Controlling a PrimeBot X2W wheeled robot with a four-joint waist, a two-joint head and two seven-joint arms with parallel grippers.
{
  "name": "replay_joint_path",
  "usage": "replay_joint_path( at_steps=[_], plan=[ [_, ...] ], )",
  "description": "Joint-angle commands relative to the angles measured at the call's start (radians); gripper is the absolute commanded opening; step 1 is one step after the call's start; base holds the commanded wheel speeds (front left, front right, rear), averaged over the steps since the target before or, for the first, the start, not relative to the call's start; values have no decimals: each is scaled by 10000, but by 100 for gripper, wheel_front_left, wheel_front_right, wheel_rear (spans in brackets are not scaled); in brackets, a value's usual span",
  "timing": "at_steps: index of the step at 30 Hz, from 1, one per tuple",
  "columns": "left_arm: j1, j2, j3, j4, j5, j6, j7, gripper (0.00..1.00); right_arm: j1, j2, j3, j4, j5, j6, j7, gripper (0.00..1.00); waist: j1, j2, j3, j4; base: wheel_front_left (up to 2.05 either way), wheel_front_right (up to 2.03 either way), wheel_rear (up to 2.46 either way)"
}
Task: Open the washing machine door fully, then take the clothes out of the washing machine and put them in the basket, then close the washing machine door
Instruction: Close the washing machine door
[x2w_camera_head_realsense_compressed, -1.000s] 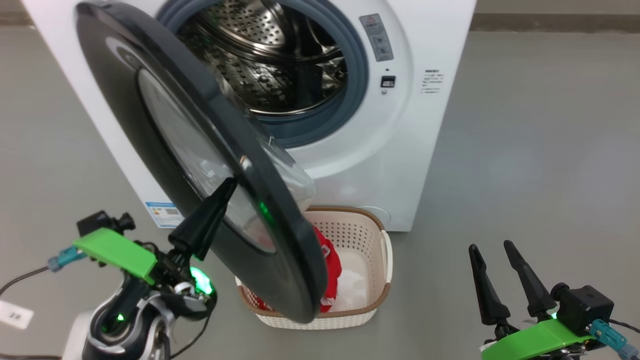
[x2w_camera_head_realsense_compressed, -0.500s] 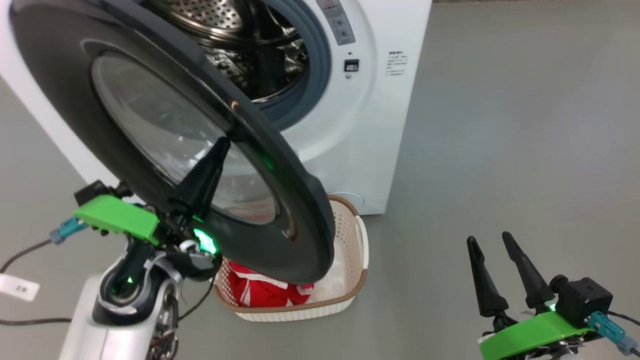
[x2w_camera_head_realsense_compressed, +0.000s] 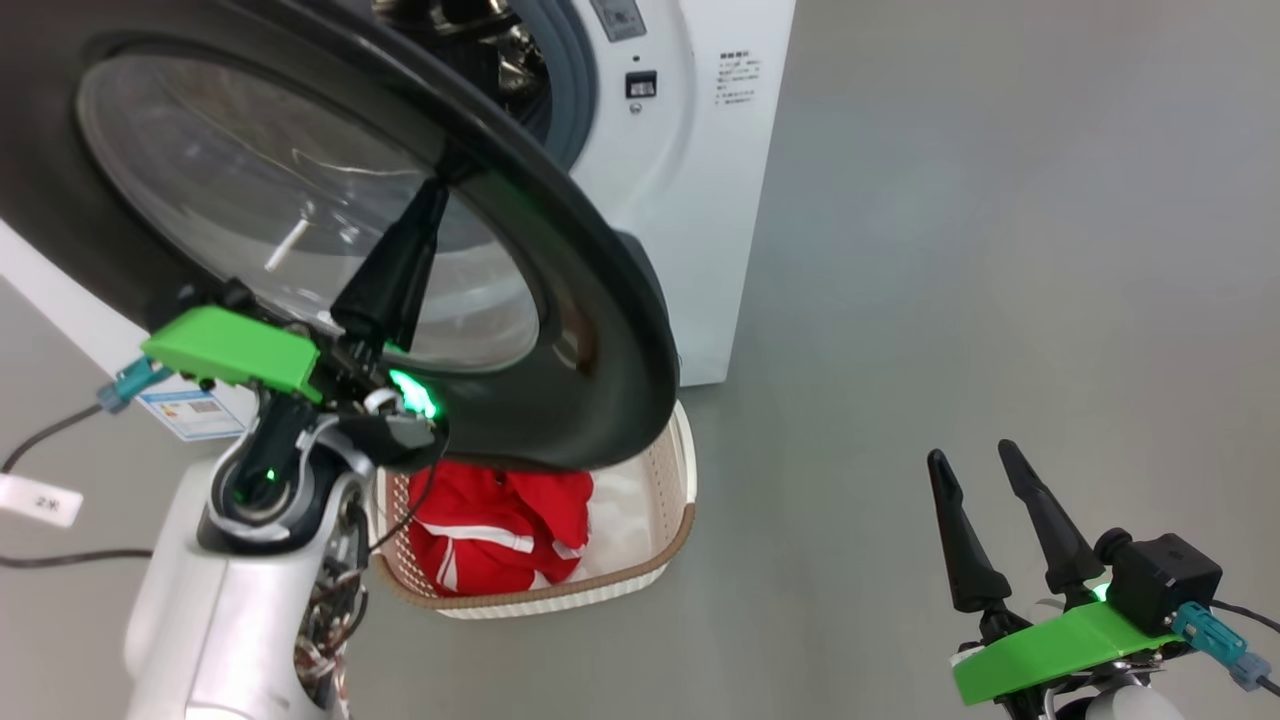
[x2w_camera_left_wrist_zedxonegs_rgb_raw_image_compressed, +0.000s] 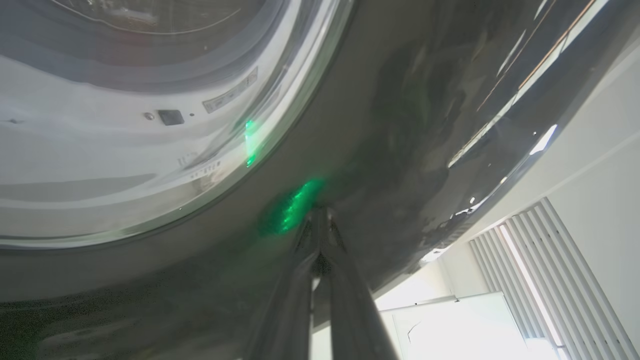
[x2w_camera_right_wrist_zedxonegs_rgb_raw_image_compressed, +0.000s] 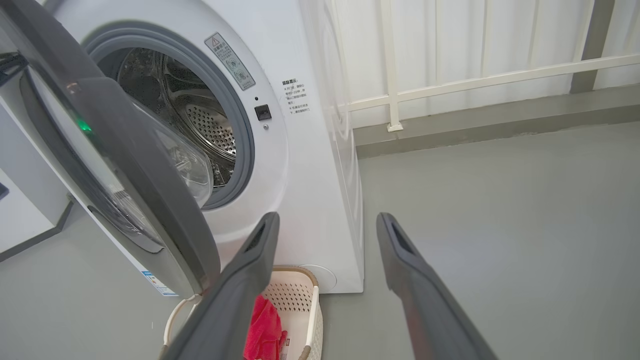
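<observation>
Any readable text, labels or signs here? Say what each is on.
"2X", roughly: white tag at the head view's lower left; small, not certain.
Warning triangle sign: grey sticker on the washing machine front; its words are too small to read.
Printed lines beside that sticker: too small.
Blue-edged sticker low on the machine: blurred.

glossy black washing machine door (x2w_camera_head_realsense_compressed: 610, 340) with clear glass centre, perforated steel drum (x2w_camera_right_wrist_zedxonegs_rgb_raw_image_compressed: 210, 125), red fabric clothes (x2w_camera_head_realsense_compressed: 480, 530), cream plastic basket (x2w_camera_head_realsense_compressed: 672, 490)
</observation>
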Motion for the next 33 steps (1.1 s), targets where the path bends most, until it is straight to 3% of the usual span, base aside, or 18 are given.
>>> replay_joint_path(
  at_steps=[1,15,33],
  plan=[
    [-564,152,139,-79,-46,-189,-112,0,-387,-118,308,-236,-21,60,-65,100,0,0,172,-126,0,0,0],
    [-2173,152,-152,1319,-57,-823,-789,0,-742,-118,491,-261,-213,60,-65,100,0,0,876,-474,0,0,0],
    [-3064,165,-264,1911,379,-987,-836,0,-1114,-118,577,-286,-114,60,-65,100,0,0,1516,-589,0,0,0]
  ],
)
